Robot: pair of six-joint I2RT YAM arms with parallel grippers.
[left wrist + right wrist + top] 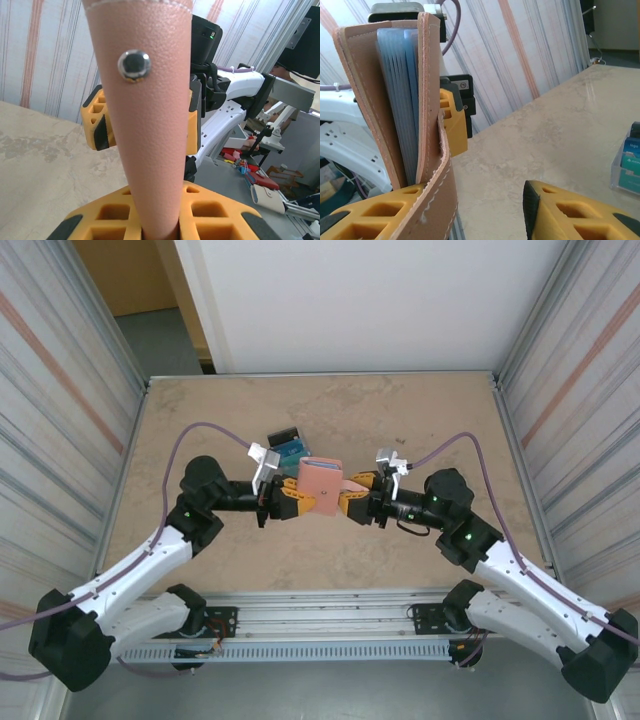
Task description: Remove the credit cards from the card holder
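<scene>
Grippers: both are meeting near the middle of the table [420,410], jaws facing each other across the card holder [322,483].
Left gripper [297,498]: is clamping the card holder from its 9 o'clock side. In the left wrist view the pink leather is rising straight out from between the pinched yellow fingers [100,212].
Right gripper [351,503]: is standing open at the holder's 4 o'clock side. In the right wrist view one finger [375,217] is touching the tab, while the other finger [570,215] is sitting apart with a bare gap between them.
Card holder: salmon-pink, and is showing its broad outer face to the overhead camera, spanning the gap between the two grippers.
Snap stud [134,65]: silver, and is sitting on the pink outer face above the left fingers.
Lining [400,100]: blue-grey pocket edges are showing between the two pink leaves, which are gaping slightly. Cannot tell whether a card is sitting inside.
Tab [439,190]: the pink strap is curving down from the holder along the right gripper's finger.
Credit cards [288,450]: blue and teal ones are standing in tiers in a clear plastic stand on the table with a black piece, at 11 o'clock from the holder and just beside it.
</scene>
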